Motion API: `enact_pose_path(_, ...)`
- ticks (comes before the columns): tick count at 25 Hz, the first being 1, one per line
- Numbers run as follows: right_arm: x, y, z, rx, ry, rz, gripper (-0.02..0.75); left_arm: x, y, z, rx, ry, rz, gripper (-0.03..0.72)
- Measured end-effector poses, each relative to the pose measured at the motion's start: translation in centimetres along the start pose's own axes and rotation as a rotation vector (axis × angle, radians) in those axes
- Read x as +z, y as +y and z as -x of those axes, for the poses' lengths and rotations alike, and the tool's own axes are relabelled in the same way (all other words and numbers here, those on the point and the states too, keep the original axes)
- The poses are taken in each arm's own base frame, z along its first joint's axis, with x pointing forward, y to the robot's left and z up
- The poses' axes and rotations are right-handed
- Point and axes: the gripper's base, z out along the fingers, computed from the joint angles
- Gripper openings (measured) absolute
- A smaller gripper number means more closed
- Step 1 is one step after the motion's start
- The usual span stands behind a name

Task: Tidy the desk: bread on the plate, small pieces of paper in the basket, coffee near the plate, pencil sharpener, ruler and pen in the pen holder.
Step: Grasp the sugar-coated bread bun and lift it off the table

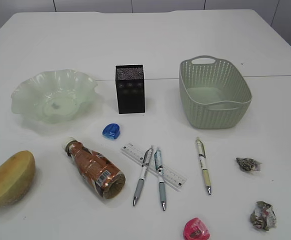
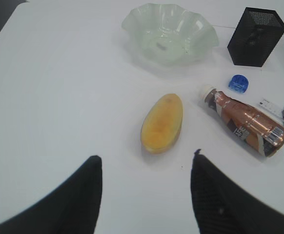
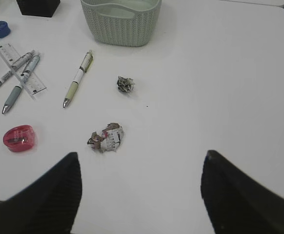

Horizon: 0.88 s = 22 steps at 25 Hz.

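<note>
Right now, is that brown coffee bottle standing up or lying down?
Lying down. The coffee bottle rests on its side on the table, white cap pointing toward the glass plate, base toward the pens.

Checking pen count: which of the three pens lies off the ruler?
The yellow-barrelled pen, lying alone right of the clear ruler; both grey pens cross it.

Exterior: high frontal slant over table (image 1: 265, 45). Wrist views: lower, angled forward; both share ruler (image 2: 271, 106)
</note>
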Motion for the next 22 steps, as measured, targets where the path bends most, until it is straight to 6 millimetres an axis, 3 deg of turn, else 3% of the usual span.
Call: enact_pose_path(22, 0.00, 0.00, 0.00, 0.000, 0.000, 0.000, 0.564, 0.00, 0.10, 0.01, 0.006, -0.001, 0.011, 0.423)
